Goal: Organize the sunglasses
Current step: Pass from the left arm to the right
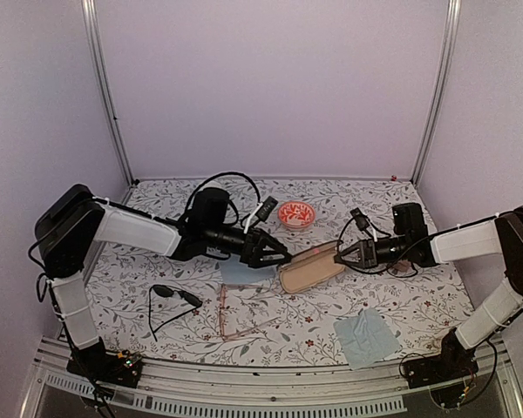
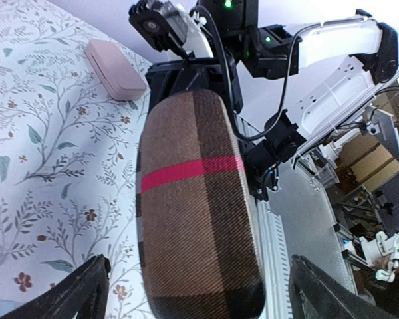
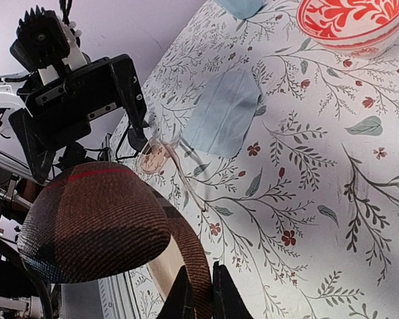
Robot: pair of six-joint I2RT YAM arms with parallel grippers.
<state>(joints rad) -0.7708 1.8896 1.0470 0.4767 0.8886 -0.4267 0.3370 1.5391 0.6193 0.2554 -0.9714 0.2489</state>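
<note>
The black sunglasses [image 1: 175, 295] lie on the table's front left. The pinkish see-through pair [image 1: 241, 314] [image 3: 161, 152] lies just right of them. Both pairs lie apart from the grippers. At the table's middle the brown case [image 1: 311, 269] stands open, its red-banded lid [image 2: 194, 199] [image 3: 86, 222] raised. My left gripper [image 1: 277, 255] [image 2: 199, 296] is open, its fingers [image 2: 83, 289] wide on either side of the lid's end without touching it. My right gripper [image 1: 340, 256] [image 3: 201, 296] is shut on the rim of the case's lower shell.
A red patterned bowl [image 1: 296, 213] [image 3: 349, 20] sits behind the case. One blue cloth [image 1: 241, 272] [image 3: 223, 113] lies under my left gripper, another [image 1: 366, 338] at the front right. A pink case [image 2: 114, 68] lies by my right arm.
</note>
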